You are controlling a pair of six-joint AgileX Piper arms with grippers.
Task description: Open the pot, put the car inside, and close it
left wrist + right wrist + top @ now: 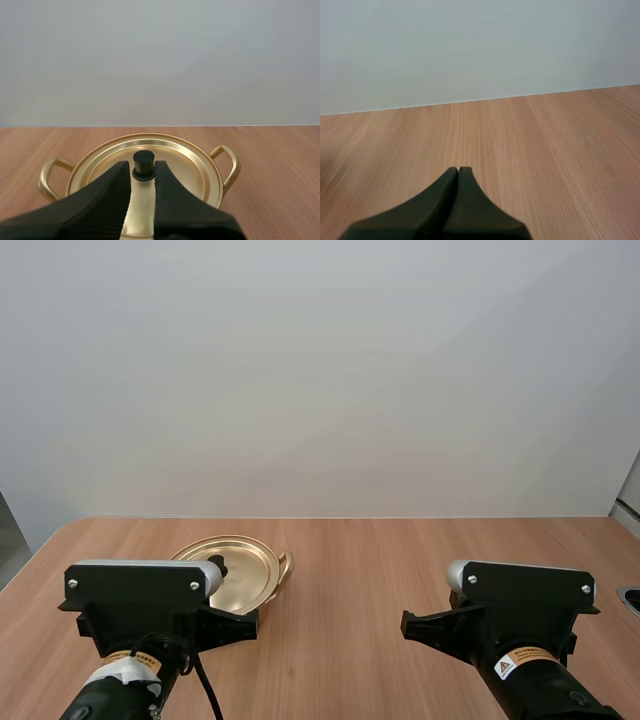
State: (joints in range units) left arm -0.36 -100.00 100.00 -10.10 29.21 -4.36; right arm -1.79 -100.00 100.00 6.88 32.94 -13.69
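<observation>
A golden pot (227,167) with two loop handles stands on the wooden table, its lid (190,165) resting flat on it. My left gripper (143,167) reaches over the lid's near rim, and its tips pinch the black knob (144,159) from both sides. From the high view the pot (245,570) sits right in front of my left arm (150,605). My right gripper (458,171) is shut on nothing, a single dark wedge low over bare wood. My right arm (520,615) is at the near right of the table.
The wooden table (400,560) stretches bare between and beyond the two arms up to a plain pale wall. A small dark-rimmed thing (630,598) pokes in at the table's right edge.
</observation>
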